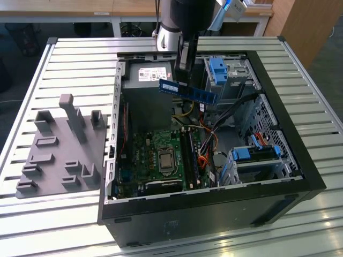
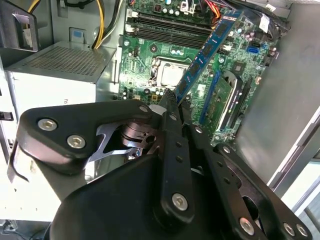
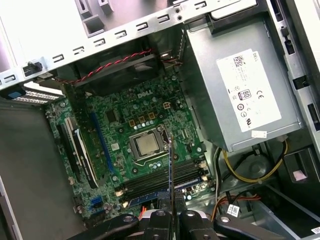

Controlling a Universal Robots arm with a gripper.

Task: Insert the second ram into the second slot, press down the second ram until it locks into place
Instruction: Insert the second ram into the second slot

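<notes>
In the exterior view a grey plate (image 1: 59, 150) lies at nine o'clock from the open case (image 1: 214, 214), well apart from the arm. Within the case walls, the supply (image 1: 147, 80) fills the eleven o'clock corner. The board (image 1: 161, 155) lies at seven, and its slots (image 1: 188, 152) are free from above. Orange cables (image 1: 203, 160) crowd just beside the slots at three o'clock.

The claw (image 1: 181, 80) is clamped on the ram (image 1: 187, 92), which hangs in the air at twelve o'clock from the slots and apart from them. The ram is a thin blue stick with a white label near the gripped end, and its free end dips toward the exterior view's right. In the first wrist view we see it edge-on. In the second wrist view the claw's black links hide the gripped end. We cannot tell whether another stick already sits in the slots.
</notes>
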